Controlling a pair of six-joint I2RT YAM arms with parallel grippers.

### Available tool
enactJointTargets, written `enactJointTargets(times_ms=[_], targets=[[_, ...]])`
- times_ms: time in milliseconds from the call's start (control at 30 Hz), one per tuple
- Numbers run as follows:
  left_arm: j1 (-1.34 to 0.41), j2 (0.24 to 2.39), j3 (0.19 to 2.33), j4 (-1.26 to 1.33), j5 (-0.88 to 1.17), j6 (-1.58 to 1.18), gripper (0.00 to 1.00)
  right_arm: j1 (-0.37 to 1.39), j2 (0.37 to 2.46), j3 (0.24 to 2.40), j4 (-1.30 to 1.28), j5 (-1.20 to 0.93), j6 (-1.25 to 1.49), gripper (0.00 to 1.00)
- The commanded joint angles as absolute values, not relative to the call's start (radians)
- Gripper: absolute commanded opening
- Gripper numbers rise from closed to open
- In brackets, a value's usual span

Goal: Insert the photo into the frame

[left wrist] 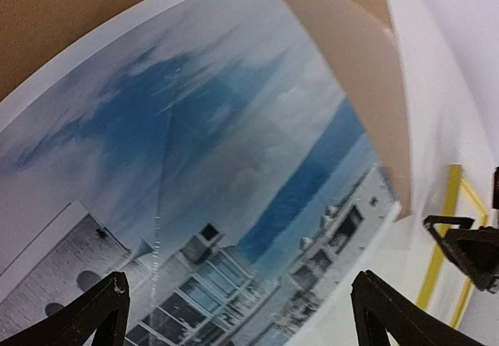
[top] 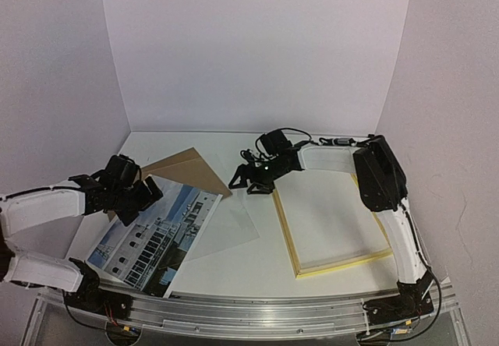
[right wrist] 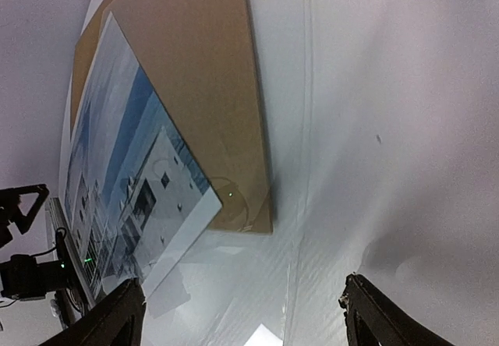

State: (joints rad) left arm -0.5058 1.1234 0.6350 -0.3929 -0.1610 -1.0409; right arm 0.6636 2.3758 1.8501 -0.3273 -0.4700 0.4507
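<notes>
The thin paper print of a white building (top: 153, 234) is lying flat, looking floppy and wanting an edge pinch; left gripper (left wrist: 240, 284) and right gripper (right wrist: 242, 284) are gaping wide, empty

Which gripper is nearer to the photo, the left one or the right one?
Left. The left gripper is above the photo's far edge. The right gripper is off to the side, by the frame's far end.

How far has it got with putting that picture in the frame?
Nothing done yet: the frame lies empty on the right. In hand: the open left pincer hovers over the photo, which lies flat; the right pincer is open and empty. Left: lifting the photo and laying it in the frame.
</notes>
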Motion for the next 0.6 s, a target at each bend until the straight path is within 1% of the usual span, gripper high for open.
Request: enactJointTargets(times_ms=[0, 133, 333, 567], targets=[[-0.443, 1.229, 0.676, -0.320, -0.076, -0.971, 1.00, 0.672, 2.497, 2.002, -0.314, -0.488, 0.484, 0.84], [-0.381, 1.306, 0.655, -0.243, 0.023, -0.928, 1.00, 0.676, 2.535, 2.010, -0.316, -0.491, 0.497, 0.84], [-0.368, 1.405, 0.648, -0.195, 0.067, -0.919, 1.00, 0.710, 2.593, 2.011, -0.315, -0.546, 0.579, 0.82], [-0.367, 1.462, 0.618, -0.136, 0.115, -0.930, 1.00, 0.740, 2.563, 1.983, -0.311, -0.562, 0.708, 0.80]])
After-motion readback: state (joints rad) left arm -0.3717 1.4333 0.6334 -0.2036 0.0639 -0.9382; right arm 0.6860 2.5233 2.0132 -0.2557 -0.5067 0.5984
